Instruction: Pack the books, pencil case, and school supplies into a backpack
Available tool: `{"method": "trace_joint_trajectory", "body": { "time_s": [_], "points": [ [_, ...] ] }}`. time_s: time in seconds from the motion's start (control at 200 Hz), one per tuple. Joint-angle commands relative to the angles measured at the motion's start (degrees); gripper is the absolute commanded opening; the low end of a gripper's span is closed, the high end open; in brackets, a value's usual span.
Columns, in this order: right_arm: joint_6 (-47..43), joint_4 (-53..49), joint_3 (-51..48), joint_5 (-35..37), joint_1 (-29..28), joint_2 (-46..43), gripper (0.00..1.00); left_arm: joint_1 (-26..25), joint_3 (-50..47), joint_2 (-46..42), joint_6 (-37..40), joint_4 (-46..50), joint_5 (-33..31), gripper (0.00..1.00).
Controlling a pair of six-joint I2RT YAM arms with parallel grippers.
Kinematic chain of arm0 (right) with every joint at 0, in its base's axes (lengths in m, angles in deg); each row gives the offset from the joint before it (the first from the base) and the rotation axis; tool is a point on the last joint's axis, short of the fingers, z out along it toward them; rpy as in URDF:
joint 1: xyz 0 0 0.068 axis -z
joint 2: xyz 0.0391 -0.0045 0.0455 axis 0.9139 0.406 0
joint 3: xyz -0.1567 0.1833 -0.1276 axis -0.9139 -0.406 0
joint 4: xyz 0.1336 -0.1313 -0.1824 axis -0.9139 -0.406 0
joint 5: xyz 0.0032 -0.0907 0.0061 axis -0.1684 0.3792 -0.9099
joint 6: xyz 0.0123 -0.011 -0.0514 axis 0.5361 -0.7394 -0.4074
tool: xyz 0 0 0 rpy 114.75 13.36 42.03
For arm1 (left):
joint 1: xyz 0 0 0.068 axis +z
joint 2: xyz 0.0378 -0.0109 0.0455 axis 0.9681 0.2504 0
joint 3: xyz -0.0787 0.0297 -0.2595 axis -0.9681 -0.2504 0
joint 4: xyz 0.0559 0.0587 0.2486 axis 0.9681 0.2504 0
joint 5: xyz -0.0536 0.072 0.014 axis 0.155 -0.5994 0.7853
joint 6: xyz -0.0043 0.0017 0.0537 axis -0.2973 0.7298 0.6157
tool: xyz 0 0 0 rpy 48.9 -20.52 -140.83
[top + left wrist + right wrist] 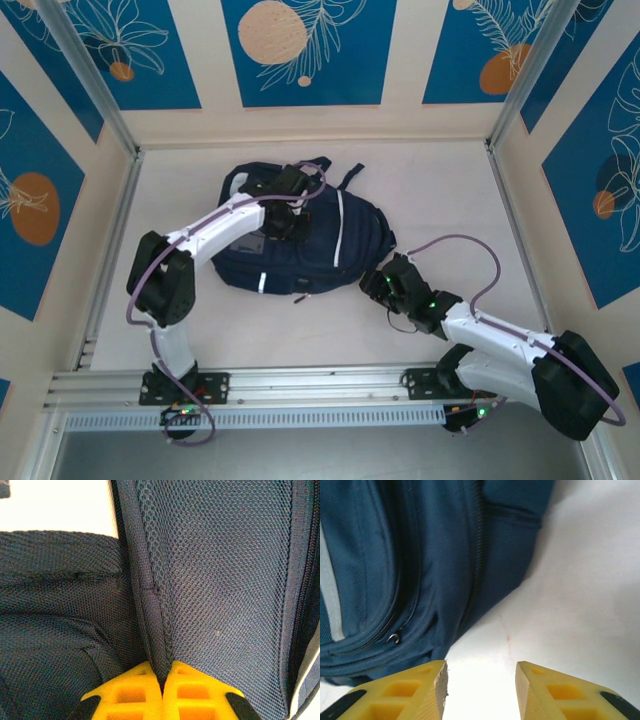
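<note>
Centre of the top view, slightly left: the backpack (365, 235) lies flat on the table (450, 190). Its zips look closed from what we can see.

Left gripper (162, 692) is clamped tight on the bag, on its upper part in the top view. The wrist view shows the yellow fingers (130, 697) pressed together on a thin seam ridge (152, 610) beside the mesh panel (225, 580).

Right gripper (481, 690) is partly open and holds nothing, with bare table between its fingers. It sits just beside the bag's lower right corner. A zipper pull (394, 638) is up and left of its left finger, near but untouched.

Risks as we read them:
- The pinch is on a narrow fold, right at the fingertips. On a hard pull the fold could slide out and we'd lose the hold.
- Nothing pins the bag down. If left lifts or drags, the whole bag likely follows rather than opening, and it could shove into the right gripper.
- Right's jaws are aimed at the table, not the pull. Closing from there grabs air or a wad of side fabric, and tugging that would jam the zip rather than run it.
- We can't tell from the wrist view whether the fold is one layer or several; probably just the outer one. If so, lifting it only tents the fabric.
</note>
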Motion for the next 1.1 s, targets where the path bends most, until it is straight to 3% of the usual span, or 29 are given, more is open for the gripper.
{"method": "trace_joint_trajectory", "body": {
  "time_s": [0.0,0.12,0.245,0.48,0.605,0.89,1.005,1.095],
  "points": [
    [-5.84,4.49,1.55,-3.75,-1.29,1.15,0.4,2.41,2.45,-3.34,-3.04,-2.82,5.92,0.0],
    [-13.25,8.3,3.76,-7.21,-2.73,5.1,0.4,4.05,2.59,-5.73,-4.97,-3.99,9.03,0.0],
    [-23.62,5.87,9.91,-6.98,-4.94,10.13,0.43,5.56,0.61,-7.87,-7.91,-7.44,12.53,0.0],
    [-29.34,18.63,12.2,2.37,-13.98,18.5,0.53,7.97,-0.74,-9.12,-13.05,-13.78,16.94,0.0],
    [-28.37,19.5,14.66,7.28,-17.46,22.8,0.54,9.13,-2.51,-8.8,-16.39,-18.01,21.95,0.0],
    [-20.43,4.67,23.81,22.36,-24.14,29.72,0.6,12.08,-7.24,-7.23,-21.81,-25.12,27.7,0.0],
    [-13.2,1.09,23.45,26.67,-24.98,30.56,0.57,12.8,-7.35,-7.04,-21.62,-25.24,27.41,0.0],
    [-11.7,2.08,21.91,27.02,-25.38,30.68,0.46,13.18,-7.48,-6.19,-21.92,-25.48,27.66,0.0]
  ]
}}
